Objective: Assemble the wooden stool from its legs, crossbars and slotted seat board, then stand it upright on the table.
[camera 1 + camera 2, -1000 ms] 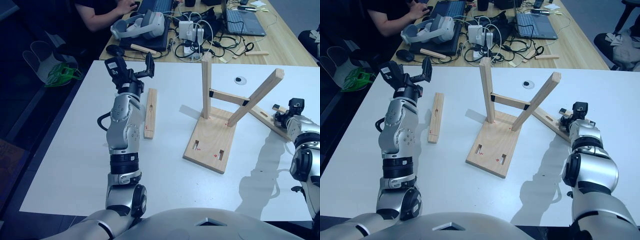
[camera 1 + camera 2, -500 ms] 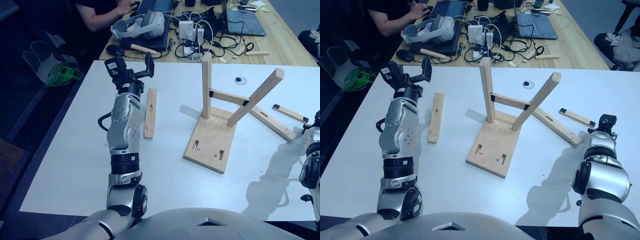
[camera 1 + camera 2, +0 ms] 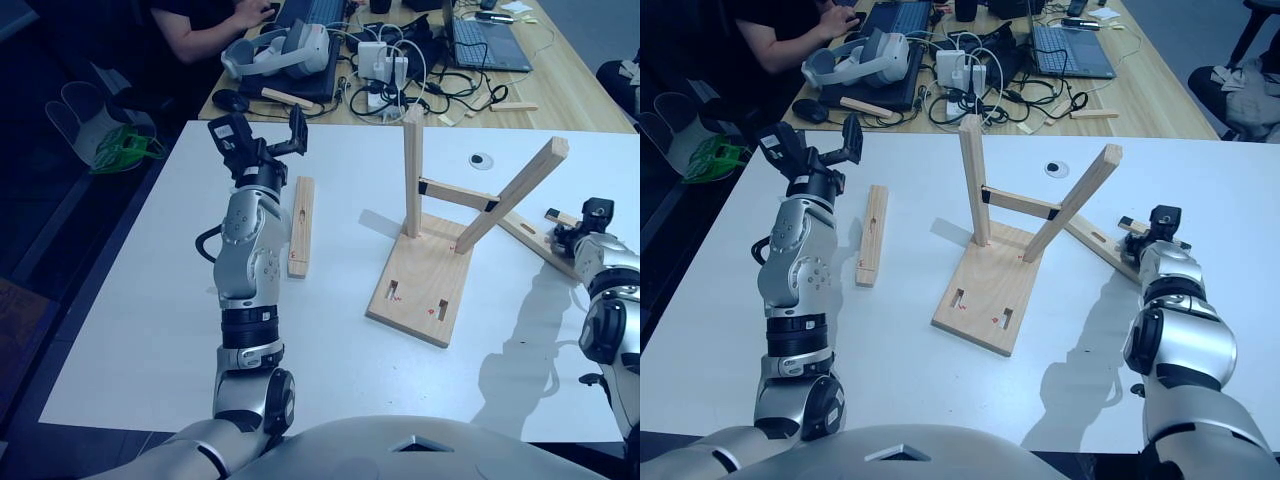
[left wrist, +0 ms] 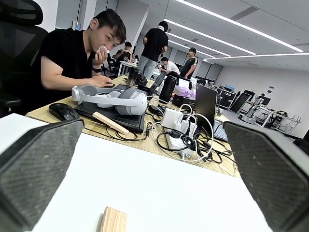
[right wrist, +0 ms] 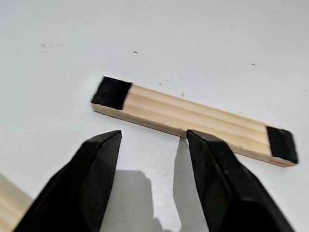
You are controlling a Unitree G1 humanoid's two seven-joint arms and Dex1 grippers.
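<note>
The right end effector (image 5: 153,137), fingers apart, hovered over the loose crossbar (image 5: 193,121) at the desk's (image 3: 150,330) right. The seat board (image 3: 420,290) lay mid-desk, bearing an upright leg (image 3: 411,170) and a leaning leg (image 3: 510,195). The left end effector (image 3: 262,132), also apart, hung beside a spare leg (image 3: 300,225). The step was probably grasping the crossbar, so the next move called for lowering to straddle it, then closing.

Seat board (image 3: 415,292) centre, loose leg (image 3: 300,226) left, crossbar (image 5: 193,116) right — apart

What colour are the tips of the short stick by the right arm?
Black, on the pale crossbar; clearest in the right wrist view.
</note>
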